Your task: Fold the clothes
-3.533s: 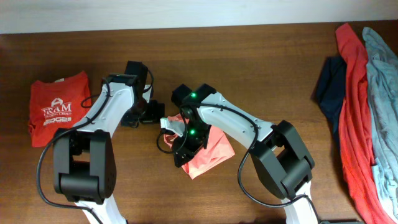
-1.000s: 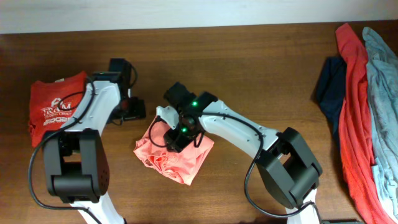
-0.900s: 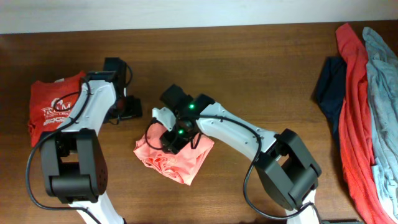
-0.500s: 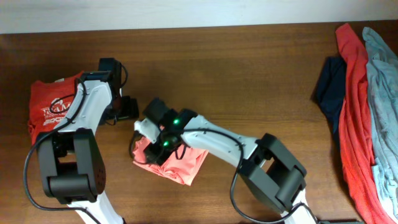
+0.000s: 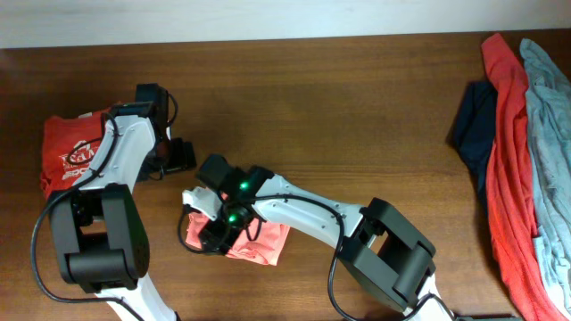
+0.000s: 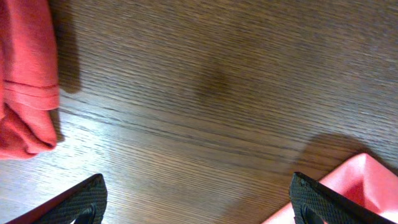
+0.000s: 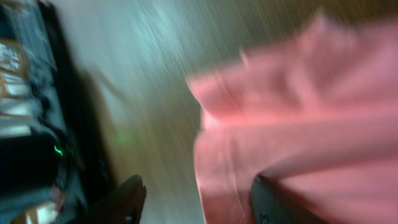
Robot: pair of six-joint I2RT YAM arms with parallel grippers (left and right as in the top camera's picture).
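Overhead, the salmon-pink shirt (image 5: 260, 241) lies as a small folded bundle on the brown wooden tabletop (image 5: 357, 98), near the front and left of centre. The right arm (image 5: 299, 207) reaches leftward across it, and its wrist covers the bundle's left part. From the right wrist (a badly blurred view) the right fingers (image 7: 127, 198) stand partly spread. The shirt's hemmed edge lies between them, and the left one rests over bare wood, clear of the cloth.

The left fingers (image 6: 78, 198) are spread wide over bare tabletop and grip nothing. A corner of the salmon-pink shirt shows just beside one tip.

At the far left lies a folded red shirt (image 5: 64, 159) with white lettering and an emblem. The left arm (image 5: 125, 152) crosses its right side, and the print is mostly hidden. Along the right edge lie a coral-red garment (image 5: 501, 134), a grey-blue garment (image 5: 549, 107) and a navy garment (image 5: 471, 120).
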